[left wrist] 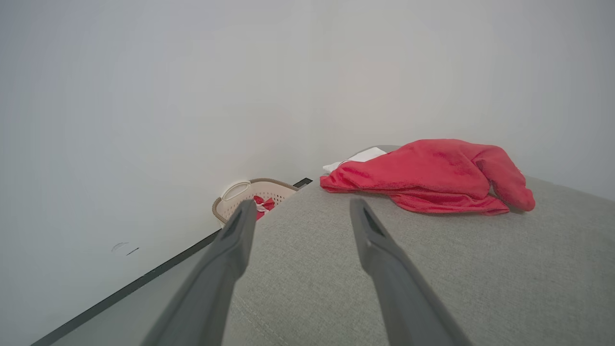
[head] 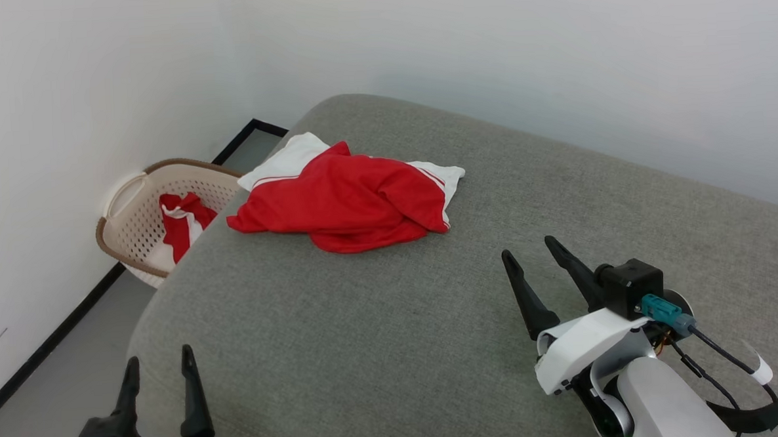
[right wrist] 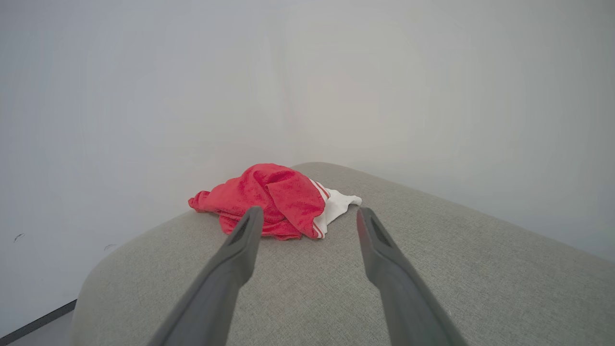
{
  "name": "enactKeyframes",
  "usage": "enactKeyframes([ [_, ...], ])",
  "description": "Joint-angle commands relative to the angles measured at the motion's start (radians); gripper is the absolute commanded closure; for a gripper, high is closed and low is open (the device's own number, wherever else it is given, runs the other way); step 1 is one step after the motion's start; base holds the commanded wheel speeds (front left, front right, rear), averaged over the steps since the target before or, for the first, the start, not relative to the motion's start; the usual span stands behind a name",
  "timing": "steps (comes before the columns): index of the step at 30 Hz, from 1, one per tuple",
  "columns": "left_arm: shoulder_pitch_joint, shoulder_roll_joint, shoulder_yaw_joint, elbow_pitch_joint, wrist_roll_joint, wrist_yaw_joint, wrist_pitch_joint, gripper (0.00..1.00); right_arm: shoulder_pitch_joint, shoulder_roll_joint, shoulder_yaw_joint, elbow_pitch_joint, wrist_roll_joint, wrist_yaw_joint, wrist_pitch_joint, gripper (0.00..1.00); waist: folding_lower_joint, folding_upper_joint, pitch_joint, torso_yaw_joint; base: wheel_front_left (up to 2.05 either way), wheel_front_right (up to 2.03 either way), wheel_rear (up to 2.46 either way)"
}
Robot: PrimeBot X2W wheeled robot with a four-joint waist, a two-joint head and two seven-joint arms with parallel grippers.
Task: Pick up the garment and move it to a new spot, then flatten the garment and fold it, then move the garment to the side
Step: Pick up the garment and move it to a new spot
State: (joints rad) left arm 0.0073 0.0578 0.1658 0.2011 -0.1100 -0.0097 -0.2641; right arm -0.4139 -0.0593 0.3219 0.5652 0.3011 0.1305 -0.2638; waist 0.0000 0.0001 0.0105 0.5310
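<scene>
1. The garment point(head: 345, 201) lies crumpled in a heap near the far left corner of the gray upholstered cushion point(head: 367, 324). It is mostly red, with white sleeve cloth showing at its far side and at its right end, where red-and-white striped trim runs along the seam.
2. The left gripper point(head: 159, 355) hangs over the near left edge of the cushion. Its two dark fingers are spread apart and hold nothing. It is well apart from the garment.
3. In the left wrist view the garment sits beyond and to the right of those fingers, with bare gray fabric between them.
4. The right gripper point(head: 529, 247) is over the near right part of the cushion, fingers spread wide and empty, tips pointing toward the garment but well short of it.
5. A pale perforated basket point(head: 125, 190) with a brown rim stands on the floor beside the cushion's left edge, against the white wall. A red-and-white cloth point(head: 182, 221) lies inside it.
6. A black baseboard point(head: 53, 338) runs along the foot of the wall.
</scene>
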Motion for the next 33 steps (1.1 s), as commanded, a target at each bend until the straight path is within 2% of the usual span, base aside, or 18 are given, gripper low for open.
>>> enactKeyframes([
  [1,0.01,-0.003,0.002,-0.006,-0.006,0.001,-0.001,0.0,-0.009,-0.001,0.006,0.004,0.008,0.0,-0.001,0.0,0.0,-0.0001,0.003,0.002,0.0,0.0,0.0],
  [7,-0.023,-0.004,-0.022,0.018,0.003,-0.031,-0.001,0.0,0.007,-0.013,-0.006,-0.003,0.013,0.0,-0.001,0.0,0.0,-0.0001,0.008,-0.005,0.0,0.0,0.0],
  [11,-0.114,0.035,-0.092,0.092,0.045,-0.079,-0.001,0.0,0.037,-0.023,-0.042,-0.024,-0.005,0.0,-0.001,0.0,0.0,-0.0001,0.017,-0.018,0.0,0.0,0.0],
  [16,-0.319,0.123,-0.161,0.264,0.036,-0.114,0.002,0.0,0.015,-0.024,-0.035,-0.047,-0.032,0.0,-0.001,0.0,0.0,-0.0001,0.09,-0.134,0.0,0.0,0.0],
  [18,-0.423,0.143,-0.183,0.347,-0.01,-0.121,0.012,0.0,0.004,-0.025,-0.038,-0.055,-0.041,0.0,-0.001,0.0,0.0,-0.0001,0.124,-0.182,0.0,0.0,0.0],
  [20,-0.518,0.192,-0.244,0.424,-0.035,-0.121,0.036,0.0,-0.009,-0.025,-0.036,-0.061,-0.048,0.0,-0.001,0.0,0.0,-0.0001,0.157,-0.233,0.0,0.0,0.0],
  [21,-0.563,0.209,-0.272,0.457,-0.073,-0.119,0.049,0.0,-0.016,-0.025,-0.036,-0.065,-0.053,0.0,-0.001,0.0,0.0,-0.0001,0.174,-0.258,0.0,0.0,0.0],
  [22,-0.645,0.247,-0.335,0.527,-0.172,-0.12,0.106,0.0,-0.029,-0.024,-0.036,-0.07,-0.054,0.0,-0.001,0.0,0.0,-0.0001,0.206,-0.307,0.0,0.0,0.0],
  [23,-0.645,0.247,-0.335,0.527,-0.172,-0.12,0.106,0.0,-0.029,-0.024,-0.036,-0.07,-0.054,0.0,-0.001,0.0,0.0,-0.0001,0.206,-0.307,0.0,0.0,0.0],
  [25,-0.716,0.302,-0.381,0.573,-0.279,-0.12,0.152,0.0,-0.036,-0.022,-0.039,-0.077,-0.059,0.0,-0.001,0.0,0.0,-0.0001,0.233,-0.351,0.0,0.0,0.0],
  [33,-0.842,0.495,-0.517,0.704,-0.637,-0.12,0.451,0.0,-0.053,-0.005,-0.04,-0.104,-0.063,0.0,-0.001,0.0,0.0,-0.0001,0.294,-0.499,0.0,0.0,0.0],
])
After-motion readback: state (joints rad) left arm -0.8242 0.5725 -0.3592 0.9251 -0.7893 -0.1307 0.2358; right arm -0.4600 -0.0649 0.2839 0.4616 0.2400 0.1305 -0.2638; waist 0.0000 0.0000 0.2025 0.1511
